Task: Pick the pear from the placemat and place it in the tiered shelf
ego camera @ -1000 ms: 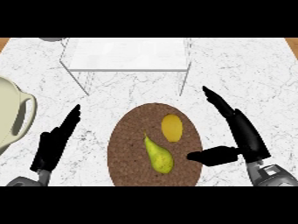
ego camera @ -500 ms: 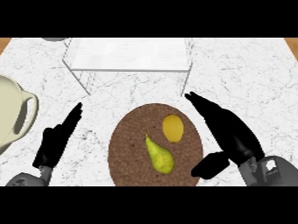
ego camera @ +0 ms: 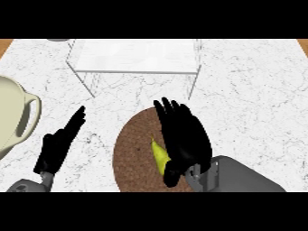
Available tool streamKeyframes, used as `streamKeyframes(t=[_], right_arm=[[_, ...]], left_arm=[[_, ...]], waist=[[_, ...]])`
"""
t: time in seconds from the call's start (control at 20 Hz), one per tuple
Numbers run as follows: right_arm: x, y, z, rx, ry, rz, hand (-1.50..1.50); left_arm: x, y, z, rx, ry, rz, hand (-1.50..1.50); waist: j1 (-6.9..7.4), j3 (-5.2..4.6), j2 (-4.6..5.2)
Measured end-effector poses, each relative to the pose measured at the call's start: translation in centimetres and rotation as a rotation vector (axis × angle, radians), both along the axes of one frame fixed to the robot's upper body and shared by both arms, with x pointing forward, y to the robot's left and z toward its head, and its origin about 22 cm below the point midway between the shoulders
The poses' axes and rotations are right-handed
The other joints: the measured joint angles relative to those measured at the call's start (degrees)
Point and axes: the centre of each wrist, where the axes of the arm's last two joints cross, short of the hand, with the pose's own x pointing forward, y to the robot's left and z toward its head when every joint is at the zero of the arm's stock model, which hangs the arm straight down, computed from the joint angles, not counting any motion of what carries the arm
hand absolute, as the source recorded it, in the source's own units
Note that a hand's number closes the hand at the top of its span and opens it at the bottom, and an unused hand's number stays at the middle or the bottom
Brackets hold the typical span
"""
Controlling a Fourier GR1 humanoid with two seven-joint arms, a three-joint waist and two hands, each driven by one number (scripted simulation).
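A yellow-green pear (ego camera: 159, 155) lies on the round brown placemat (ego camera: 132, 153) near the counter's front. My right hand (ego camera: 183, 137) hovers over the mat with fingers straight, palm down, covering most of the pear; only the pear's left side shows beside the thumb. The tiered shelf (ego camera: 135, 57), white with thin legs, stands at the back centre. Left of the mat rests my left hand (ego camera: 58, 144), open with fingers pointing away.
A large cream jug with a handle (ego camera: 6, 117) fills the left edge. The wooden floor shows past the marble counter's back corners. A second yellow fruit seen earlier on the mat is hidden under my right hand.
My right hand has swung left from the mat's right edge to above the pear, now covering it and the other fruit. The left hand has stayed still.
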Motion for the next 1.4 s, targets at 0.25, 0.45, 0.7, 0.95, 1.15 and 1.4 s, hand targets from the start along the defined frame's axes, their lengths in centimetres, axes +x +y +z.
streamKeyframes(t=[0.25, 0.45, 0.7, 0.95, 1.15, 1.4], right_arm=[[-0.3, 3.4, -1.1, -0.010, 0.067, 0.005, -1.50], [-0.5, 4.8, -2.7, -0.054, 0.106, -0.010, -1.50], [0.0, 5.4, -3.4, -0.081, 0.118, -0.039, -1.50], [-0.1, 5.4, -4.4, -0.139, 0.091, -0.056, -1.50], [-0.3, 5.3, -4.8, -0.160, 0.078, -0.068, -1.50], [-0.4, 4.9, -5.7, -0.188, 0.085, -0.077, -1.50]], left_arm=[[0.1, 0.1, 0.0, 0.002, 0.000, 0.003, 0.00], [-0.1, -0.4, -0.1, -0.002, 0.000, 0.003, 0.00], [0.1, -0.2, -0.1, -0.001, 0.003, 0.006, 0.00], [-0.1, -0.1, -0.2, 0.001, 0.005, 0.004, 0.00], [-0.3, 0.4, -0.1, -0.004, -0.001, 0.007, 0.00], [-0.3, 0.3, -0.1, 0.000, -0.001, 0.015, 0.00]], waist=[[-0.39, 0.09, 0.03], [-0.42, 0.07, 0.04], [-0.67, 0.12, 0.04], [-0.86, 0.13, 0.00], [-0.92, 0.12, -0.03], [-0.96, 0.13, 0.00]])
